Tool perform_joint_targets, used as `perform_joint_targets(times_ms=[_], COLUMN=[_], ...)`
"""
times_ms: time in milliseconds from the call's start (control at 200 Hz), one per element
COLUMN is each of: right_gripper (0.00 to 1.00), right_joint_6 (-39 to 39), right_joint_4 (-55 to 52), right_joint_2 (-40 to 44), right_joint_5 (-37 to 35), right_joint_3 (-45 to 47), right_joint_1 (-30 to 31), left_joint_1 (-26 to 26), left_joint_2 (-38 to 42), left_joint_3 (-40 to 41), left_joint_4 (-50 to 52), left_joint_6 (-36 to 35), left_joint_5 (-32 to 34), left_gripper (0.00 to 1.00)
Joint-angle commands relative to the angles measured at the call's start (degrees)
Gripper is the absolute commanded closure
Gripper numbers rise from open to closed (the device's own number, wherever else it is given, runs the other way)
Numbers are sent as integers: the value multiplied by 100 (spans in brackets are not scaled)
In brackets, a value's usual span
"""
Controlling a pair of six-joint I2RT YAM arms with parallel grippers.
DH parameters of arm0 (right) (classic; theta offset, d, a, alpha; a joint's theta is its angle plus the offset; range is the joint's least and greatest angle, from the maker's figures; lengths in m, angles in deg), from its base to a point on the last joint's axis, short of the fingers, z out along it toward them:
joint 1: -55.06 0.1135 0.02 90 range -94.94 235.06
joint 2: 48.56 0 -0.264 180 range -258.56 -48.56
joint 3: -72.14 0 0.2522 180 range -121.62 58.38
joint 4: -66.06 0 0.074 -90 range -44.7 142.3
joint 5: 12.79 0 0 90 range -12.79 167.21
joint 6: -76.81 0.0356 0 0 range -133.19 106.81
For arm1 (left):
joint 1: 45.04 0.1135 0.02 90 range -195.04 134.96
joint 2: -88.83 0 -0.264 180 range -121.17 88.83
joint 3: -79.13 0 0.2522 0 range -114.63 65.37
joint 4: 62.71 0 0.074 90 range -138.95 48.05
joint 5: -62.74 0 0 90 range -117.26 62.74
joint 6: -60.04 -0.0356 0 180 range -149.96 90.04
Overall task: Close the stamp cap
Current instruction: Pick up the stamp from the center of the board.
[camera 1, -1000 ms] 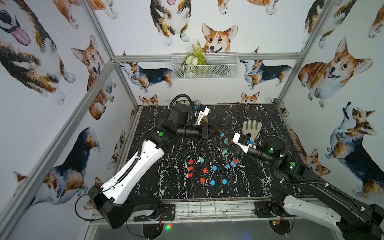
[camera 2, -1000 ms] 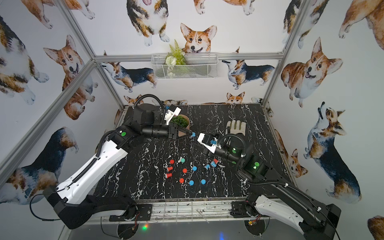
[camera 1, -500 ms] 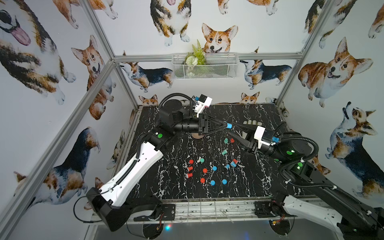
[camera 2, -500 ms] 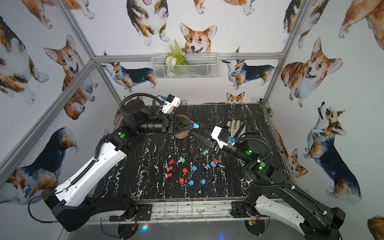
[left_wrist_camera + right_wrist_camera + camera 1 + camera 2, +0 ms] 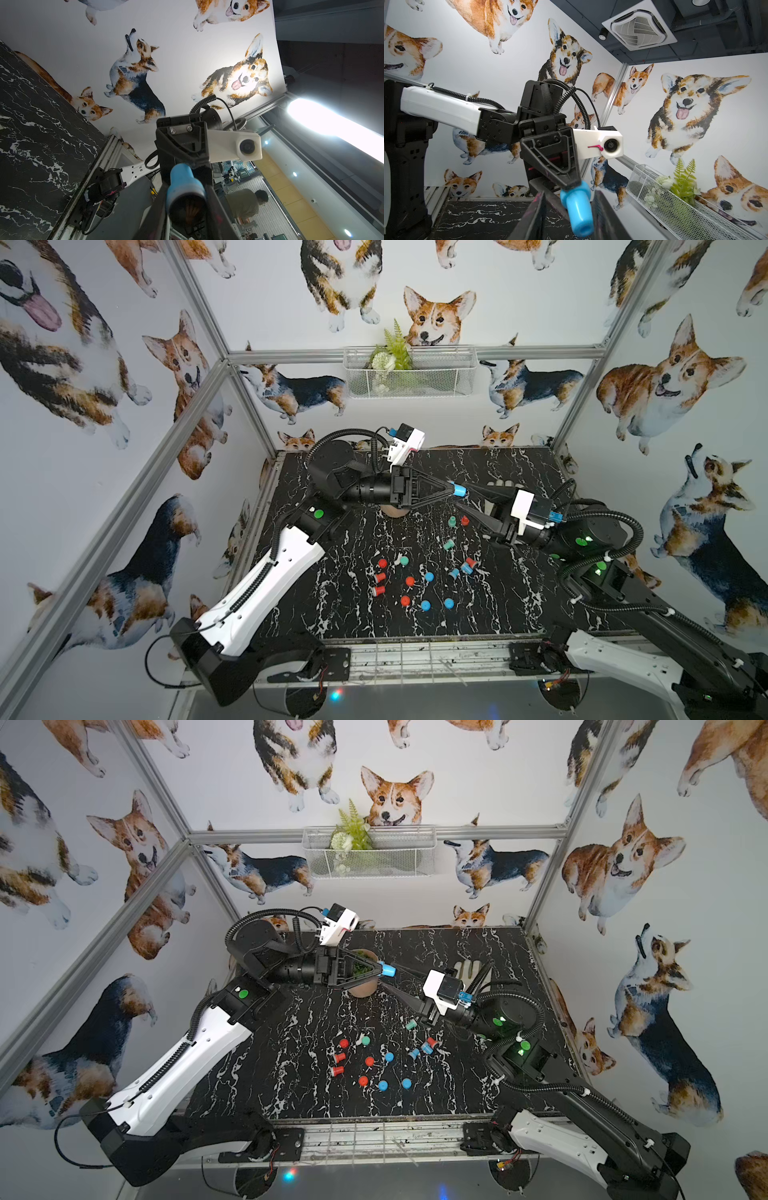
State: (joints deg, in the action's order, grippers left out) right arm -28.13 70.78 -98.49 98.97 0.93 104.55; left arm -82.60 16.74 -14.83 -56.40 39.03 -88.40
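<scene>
Left pincer (image 5: 450, 489) on stamp (image 5: 459, 490), fern (image 5: 395, 349) in basket (image 5: 444, 381)

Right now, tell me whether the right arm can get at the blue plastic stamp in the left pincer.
Probably yes. The left pincer holds the blue plastic stamp in the air, narrow end sticking out. The right pincer is open, with a jaw on each side of it and nothing between.

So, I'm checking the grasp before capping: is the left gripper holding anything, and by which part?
Yes. The left gripper pinches a blue stamp by its wider collar end; the narrow end sticks out past the fingertips.
</scene>
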Motion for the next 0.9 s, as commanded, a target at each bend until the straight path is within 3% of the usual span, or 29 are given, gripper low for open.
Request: perform_joint_targets(times_ms=[0, 446, 897], right_gripper=[62, 61, 74], right_joint_6=[60, 101, 149], right_joint_4=[-106, -212, -345], right_joint_2=[-55, -192, -192], right_joint_5=[188, -67, 15], right_joint_3=[-113, -259, -286], right_joint_1=[-1, -1, -1], left_joint_1=[3, 3, 3], left_joint_2=[38, 73, 100], left_joint_3=[-4, 40, 56], left_joint_4=[-293, -213, -218], left_joint_6=[103, -97, -150], left_joint_5=[-139, -285, -319], left_gripper=[87, 88, 88])
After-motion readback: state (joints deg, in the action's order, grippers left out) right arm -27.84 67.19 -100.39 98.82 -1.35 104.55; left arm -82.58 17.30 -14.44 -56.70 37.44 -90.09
